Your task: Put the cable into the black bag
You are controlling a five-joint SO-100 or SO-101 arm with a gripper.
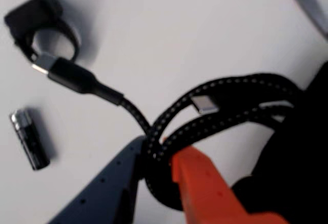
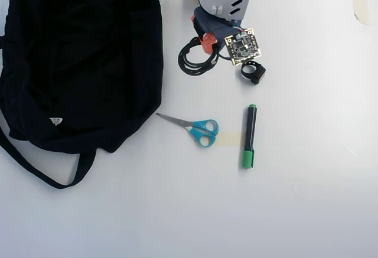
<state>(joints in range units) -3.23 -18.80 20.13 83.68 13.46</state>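
The black braided cable is a loose coil with USB-C plugs; one plug reaches up-left. My gripper, one grey-blue finger and one orange finger, is shut on the bundled cable strands. In the overhead view the coil sits just below my gripper near the top centre. The black bag lies flat at the left, a short way left of the coil. I cannot tell whether the cable is off the table.
A small black ring-shaped part lies right of the coil and also shows in the wrist view. A small dark cylinder lies at the wrist view's left. Blue-handled scissors and a green marker lie below.
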